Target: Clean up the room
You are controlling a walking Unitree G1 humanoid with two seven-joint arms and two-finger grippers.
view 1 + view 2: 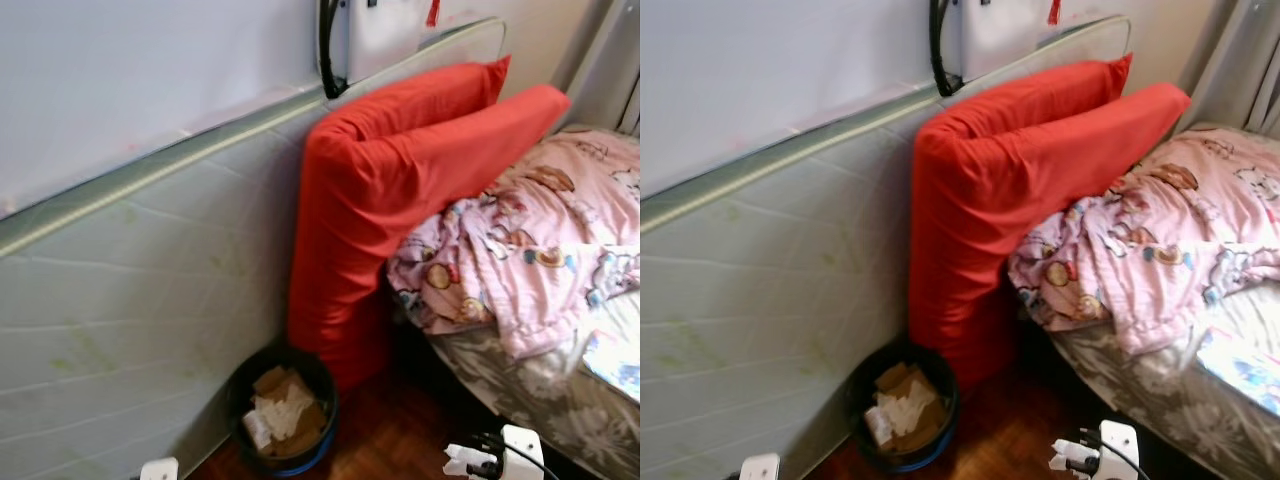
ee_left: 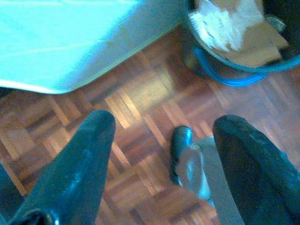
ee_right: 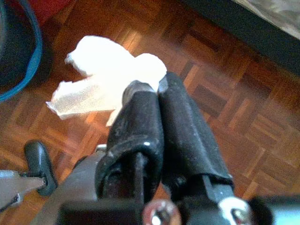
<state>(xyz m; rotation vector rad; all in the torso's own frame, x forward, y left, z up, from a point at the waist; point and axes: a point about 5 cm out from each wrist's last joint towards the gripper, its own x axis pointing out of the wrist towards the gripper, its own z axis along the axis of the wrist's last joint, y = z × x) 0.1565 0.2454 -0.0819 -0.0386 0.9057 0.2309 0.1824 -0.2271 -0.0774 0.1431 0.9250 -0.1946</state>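
Holding a crumpled white tissue (image 3: 101, 77), the right gripper (image 3: 150, 91) has its two fingers pressed together on the paper's edge — most of the wad sticks out beyond the tips, over the parquet floor (image 3: 243, 117). In the left eye view this gripper sits low on the right, near the foot of the bed (image 1: 520, 390).

Target, by my reading: the dark waste bin (image 1: 283, 408) with the blue lower rim, standing on the floor against the leaning mattress (image 1: 130, 300) and just beside the base of the red cushion (image 1: 400, 190). It already holds cardboard scraps and paper, so the tissue likely belongs there. The bin is to the robot's left of the gripper, a short way off — not yet under it.

Left gripper (image 2: 161, 136): fingers spread wide, nothing between them, pointing down at bare floor with the bin rim at the far edge of its view. It seems idle.

A pink printed blanket (image 1: 530, 240) lies rumpled on the bed, untouched.
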